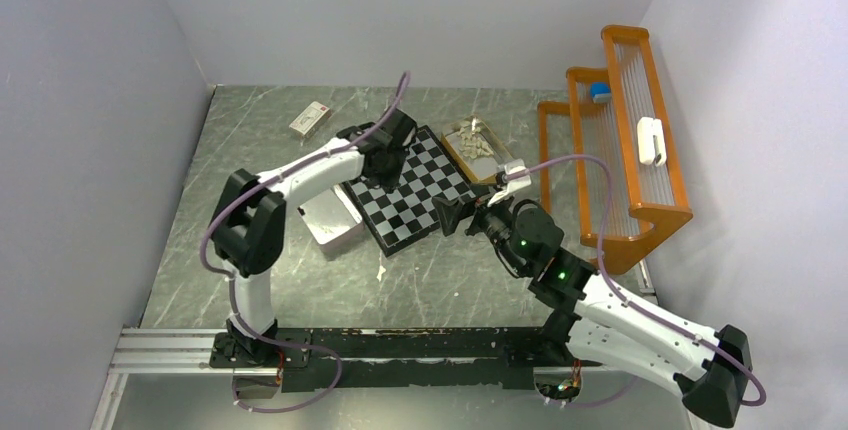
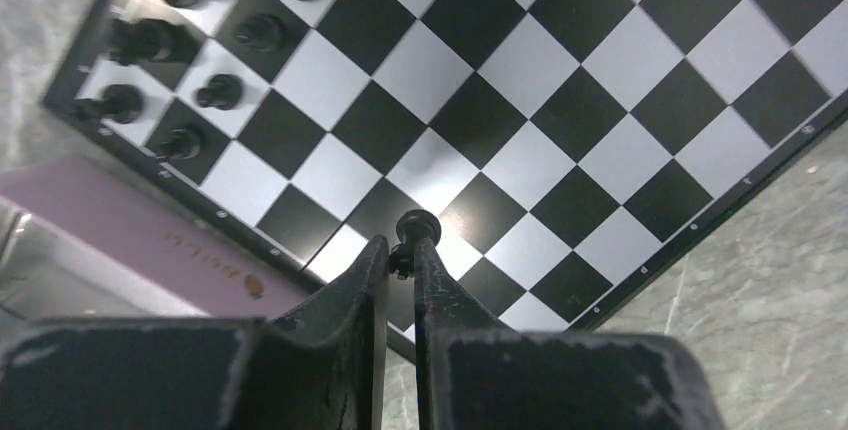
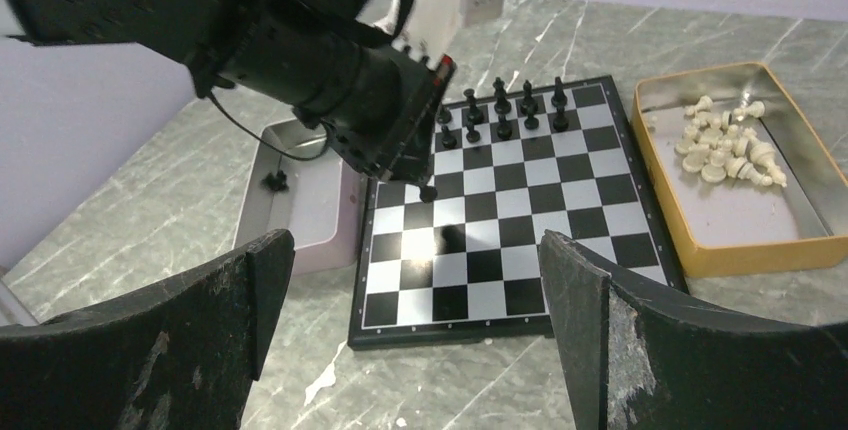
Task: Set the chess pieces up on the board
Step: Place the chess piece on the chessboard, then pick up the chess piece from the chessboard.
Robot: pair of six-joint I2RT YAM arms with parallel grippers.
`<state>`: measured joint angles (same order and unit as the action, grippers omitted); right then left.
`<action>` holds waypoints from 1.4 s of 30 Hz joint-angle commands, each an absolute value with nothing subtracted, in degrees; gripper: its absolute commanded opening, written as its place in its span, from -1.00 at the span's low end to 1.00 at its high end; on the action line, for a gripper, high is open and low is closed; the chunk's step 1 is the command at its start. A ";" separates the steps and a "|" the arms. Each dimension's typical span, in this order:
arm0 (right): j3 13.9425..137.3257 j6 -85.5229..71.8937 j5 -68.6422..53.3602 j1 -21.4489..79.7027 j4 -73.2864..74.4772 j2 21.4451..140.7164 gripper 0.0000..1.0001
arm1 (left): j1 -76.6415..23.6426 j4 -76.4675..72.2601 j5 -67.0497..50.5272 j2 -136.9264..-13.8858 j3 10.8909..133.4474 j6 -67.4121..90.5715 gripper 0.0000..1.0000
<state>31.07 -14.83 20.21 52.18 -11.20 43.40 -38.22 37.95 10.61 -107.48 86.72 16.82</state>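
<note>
The board (image 1: 420,205) lies mid-table. Several black chess pieces (image 3: 500,110) stand in its two far rows; they also show at the upper left of the left wrist view (image 2: 200,40). My left gripper (image 2: 402,250) is shut on a black pawn (image 2: 417,225) and holds it just above the board (image 2: 560,100) near its left edge. From the right wrist view the pawn (image 3: 428,190) hangs below the left gripper. My right gripper (image 3: 414,240) is open and empty, off the board's near right corner (image 1: 455,215). Cream-white pieces (image 3: 725,150) lie in the tan tray (image 3: 650,150).
A metal tin (image 3: 310,220) with one black piece (image 3: 272,182) in it sits against the board's left side. A white box (image 1: 310,120) lies at the back left. An orange rack (image 1: 620,150) stands along the right wall.
</note>
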 commanded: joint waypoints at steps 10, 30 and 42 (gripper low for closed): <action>35.05 -14.77 21.32 52.20 -6.77 44.16 0.96 | -41.94 32.03 9.74 -113.91 86.61 19.40 -0.62; 38.66 -18.85 11.89 52.04 -8.17 55.52 0.65 | -29.97 23.27 -3.51 -98.90 79.18 24.22 0.15; 48.76 -16.10 6.74 50.07 -8.43 77.27 0.00 | -17.93 26.28 -0.55 -73.35 65.28 18.09 0.95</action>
